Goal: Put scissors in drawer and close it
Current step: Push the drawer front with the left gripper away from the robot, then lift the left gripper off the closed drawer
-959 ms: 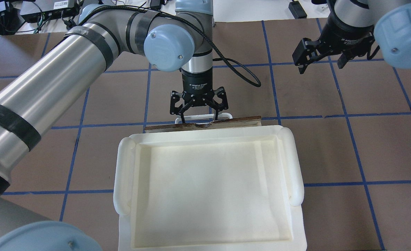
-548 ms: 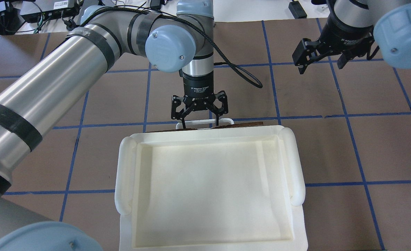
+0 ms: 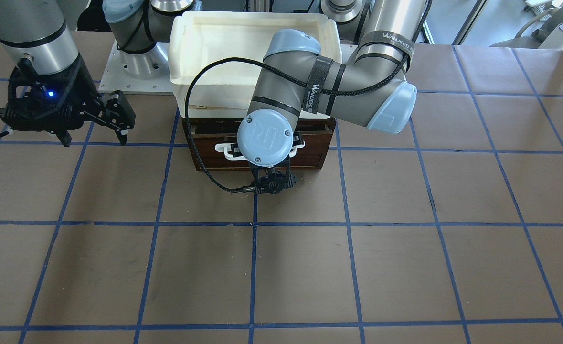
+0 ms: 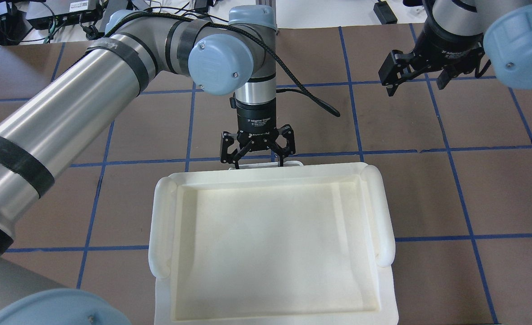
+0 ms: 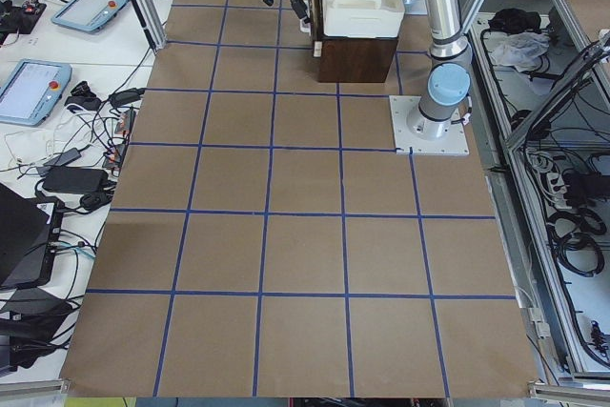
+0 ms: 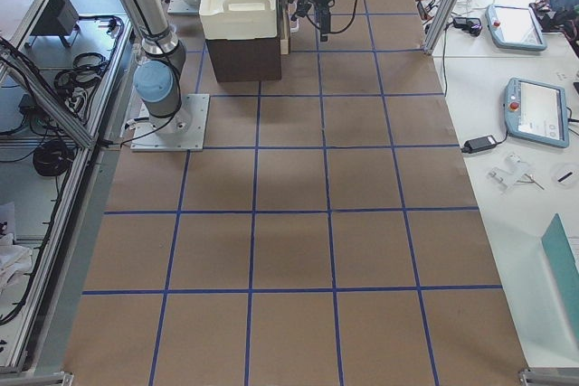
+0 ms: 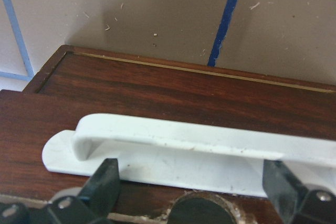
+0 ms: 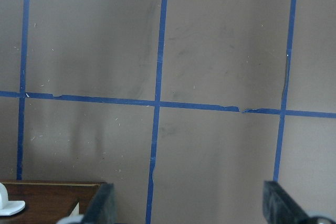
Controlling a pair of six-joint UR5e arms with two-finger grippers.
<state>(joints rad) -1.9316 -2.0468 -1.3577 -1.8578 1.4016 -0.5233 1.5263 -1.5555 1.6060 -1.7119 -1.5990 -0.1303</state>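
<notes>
Front view, we count one dark drawer (image 3: 310, 143) pushed almost fully in beneath one white tray (image 3: 181, 28), overhead, left gripper (image 4: 259, 164) spread wide at one white handle (image 4: 293, 162), right gripper (image 4: 414, 85) also wide, well aside, left wrist, two fingers (image 7: 105, 182) flanking the handle.

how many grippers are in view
2: the left gripper sits open at the white drawer handle; the right gripper hovers open over bare table, holding nothing.

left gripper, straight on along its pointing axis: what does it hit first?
Probably the white bar handle, which lies across the gap between the open fingers of the left gripper. The dark front of the drawer is just behind. Remaining distance is unclear.
</notes>
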